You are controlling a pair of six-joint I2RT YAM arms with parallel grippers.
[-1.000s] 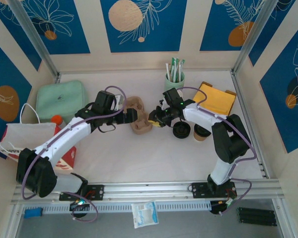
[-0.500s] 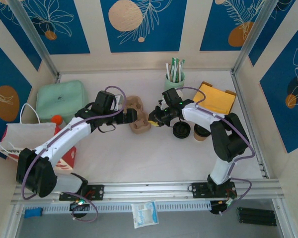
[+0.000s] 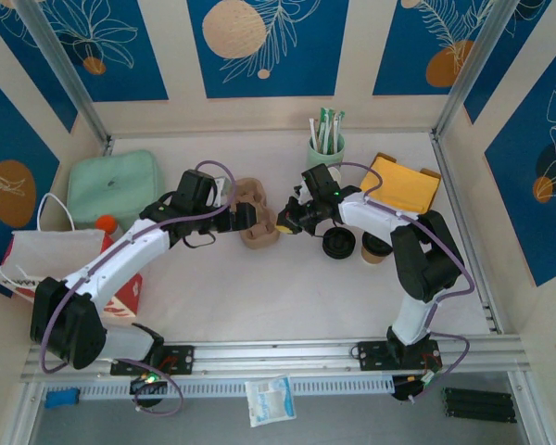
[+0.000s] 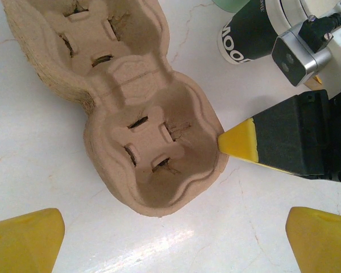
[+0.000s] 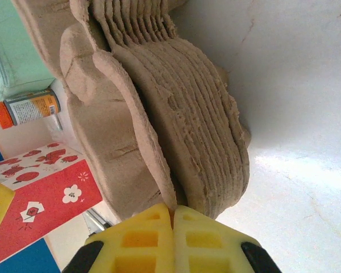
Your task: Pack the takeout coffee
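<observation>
From the left wrist, the takeout coffee (image 4: 243, 35) is cut by the top edge and partly covered by the right arm's camera housing (image 4: 300, 46) — we read only "MOO". The fingertips (image 4: 24, 242) of the left hand (image 4: 171, 243) run off the bottom edge. From the right wrist, the carrier stack (image 5: 176, 125) does not hide either end of an orange can (image 5: 31, 108).
</observation>
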